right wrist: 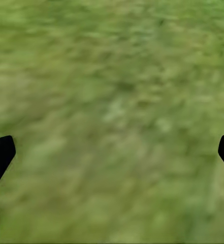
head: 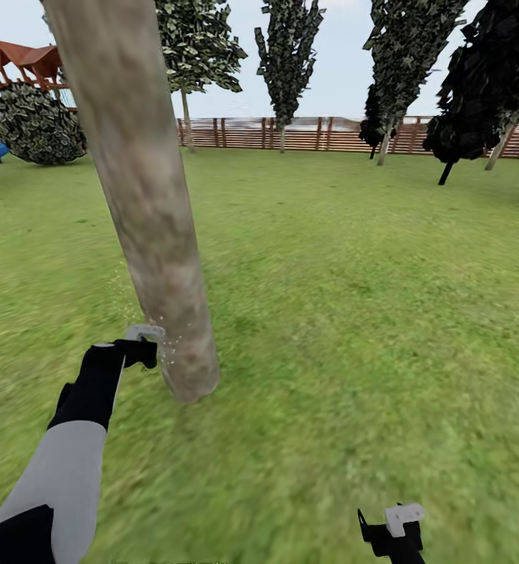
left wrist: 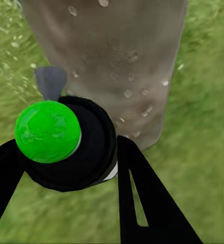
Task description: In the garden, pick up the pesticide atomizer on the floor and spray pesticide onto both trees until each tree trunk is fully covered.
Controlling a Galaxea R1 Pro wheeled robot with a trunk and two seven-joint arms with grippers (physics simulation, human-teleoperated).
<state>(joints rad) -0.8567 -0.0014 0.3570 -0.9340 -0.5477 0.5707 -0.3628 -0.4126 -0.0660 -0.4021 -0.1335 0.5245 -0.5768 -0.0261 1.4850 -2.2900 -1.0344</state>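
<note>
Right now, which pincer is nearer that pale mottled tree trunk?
Left. The left pincer holds the atomizer beside the pale mottled tree trunk; the right pincer hangs well away, above grass.

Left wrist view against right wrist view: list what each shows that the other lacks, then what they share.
Left wrist view alone: the pesticide atomizer, a dark bottle whose top looks bright green here, gripped in the left gripper, its grey nozzle toward the tree trunk, with pale droplets scattered across the bark. Right wrist view alone: the right gripper, jaws spread wide with nothing between them. Shared: blurred green lawn behind black jaws.
</note>
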